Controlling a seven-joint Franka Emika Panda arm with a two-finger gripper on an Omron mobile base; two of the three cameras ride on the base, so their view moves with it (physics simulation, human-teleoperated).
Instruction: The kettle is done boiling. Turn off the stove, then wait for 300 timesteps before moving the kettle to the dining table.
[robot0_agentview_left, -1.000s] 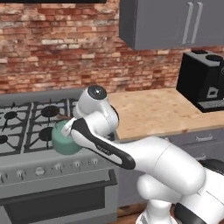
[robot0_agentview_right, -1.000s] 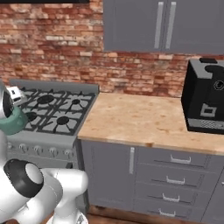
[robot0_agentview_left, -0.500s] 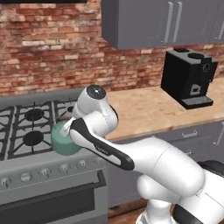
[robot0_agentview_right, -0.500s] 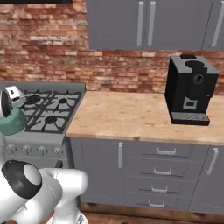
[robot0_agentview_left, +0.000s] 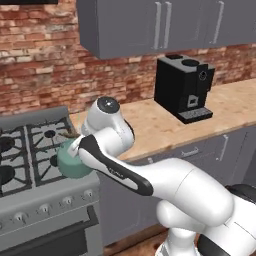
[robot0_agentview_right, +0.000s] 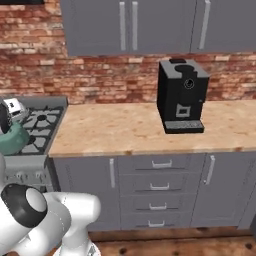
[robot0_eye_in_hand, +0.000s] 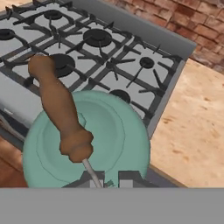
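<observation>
Wood counter (robot0_agentview_left: 165, 127) | coffee machine (robot0_agentview_left: 183, 87) | stove (robot0_agentview_left: 30, 150) | kettle (robot0_agentview_left: 72, 159) in hand (robot0_eye_in_hand: 107, 180)

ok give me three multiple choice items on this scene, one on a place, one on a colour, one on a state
1. Where does the coffee machine stand?
A. on the stove
B. on the wood counter
C. on the floor

2. What colour is the kettle?
A. teal-green
B. red
C. white

3. How are the gripper jaws?
A. wide open above the counter
B. shut on a stove knob
C. shut on the kettle's handle wire

Answers:
1. B, the black machine sits on the counter under the cabinets, right of the stove.
2. A, its round body is teal-green with a brown handle.
3. C, in the hand view the jaws meet on the thin wire that runs down from the handle, with the kettle hanging over the stove's front edge.
</observation>
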